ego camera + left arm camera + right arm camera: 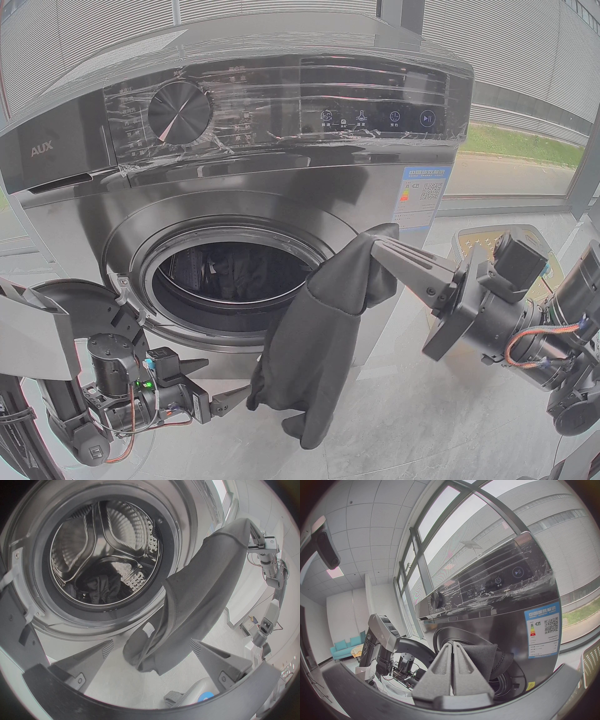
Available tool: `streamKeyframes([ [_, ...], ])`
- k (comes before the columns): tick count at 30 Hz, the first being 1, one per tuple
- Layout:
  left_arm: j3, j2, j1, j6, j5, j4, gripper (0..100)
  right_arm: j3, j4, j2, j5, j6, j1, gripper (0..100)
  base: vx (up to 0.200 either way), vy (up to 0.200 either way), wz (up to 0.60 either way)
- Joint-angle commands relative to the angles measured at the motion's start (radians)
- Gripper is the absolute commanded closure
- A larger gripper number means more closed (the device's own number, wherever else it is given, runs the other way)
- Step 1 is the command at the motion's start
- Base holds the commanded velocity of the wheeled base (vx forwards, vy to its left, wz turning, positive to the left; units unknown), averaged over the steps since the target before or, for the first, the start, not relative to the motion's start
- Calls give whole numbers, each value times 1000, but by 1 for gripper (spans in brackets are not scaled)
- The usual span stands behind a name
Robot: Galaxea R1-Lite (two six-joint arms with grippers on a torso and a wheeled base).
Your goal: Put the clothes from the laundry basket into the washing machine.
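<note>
While the washing machine stands with its door swung open just behind the left claw, its drum mouth sits above that claw and level with the right claw. Right claw is pressed together, pinching the top of a dark garment that hangs below it outside the drum, hem just beside the left claw's spread, empty fingers. More dark clothes lie inside the drum beyond both claws; laundry basket is behind the right claw's wrist.
</note>
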Motion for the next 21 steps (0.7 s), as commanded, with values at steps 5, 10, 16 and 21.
streamKeyframes([
  [5, -23, 65, -20, 3, -2, -2, 0, -33, 0, 71, -7, 0, 24, 100, 0, 0, 0],
  [10, -28, 67, -18, 3, -2, -1, 0, -81, 3, 119, -47, 2, 52, 100, 0, 0, 0],
  [16, -26, 70, -18, 2, -2, -1, 0, -122, 20, 151, -145, 8, 95, 100, 0, 0, 0],
  [21, -28, 82, -18, 2, -6, -2, 0, -142, 20, 165, -152, 8, 98, 100, 0, 0, 0],
])
